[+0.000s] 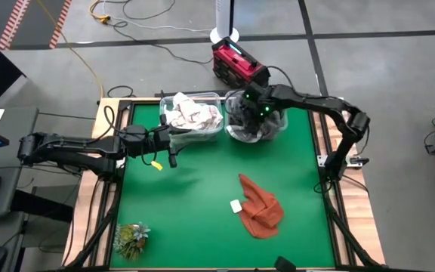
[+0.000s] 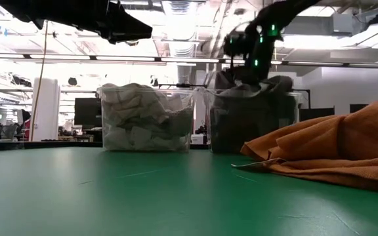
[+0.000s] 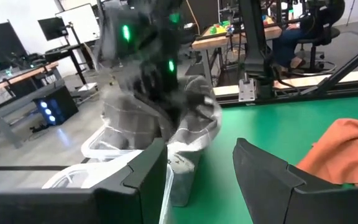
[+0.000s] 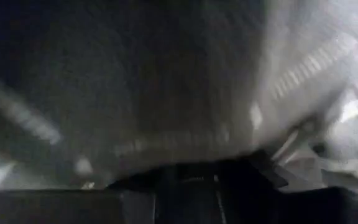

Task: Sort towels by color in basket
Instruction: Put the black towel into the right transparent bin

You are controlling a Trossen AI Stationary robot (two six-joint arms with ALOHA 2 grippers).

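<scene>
Right gripper (image 1: 257,106) sits over the dark-towel bin (image 1: 257,125), buried in grey cloth, likely dropping it there by color; grip state unclear. Left gripper (image 1: 174,146) hovers open beside the white-towel bin (image 1: 192,115), waiting. Two bins. One orange towel (image 1: 260,205) lies unsorted on the mat (image 1: 195,204). One plant (image 1: 131,239).

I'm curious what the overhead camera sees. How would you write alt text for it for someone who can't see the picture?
On a green table, the right end effector reaches into a clear plastic bin of dark grey towels, beside a clear plastic bin of white towels. The left end effector waits open near the white bin. A rust orange towel lies loose, and a small green plant sits at a corner.
</scene>
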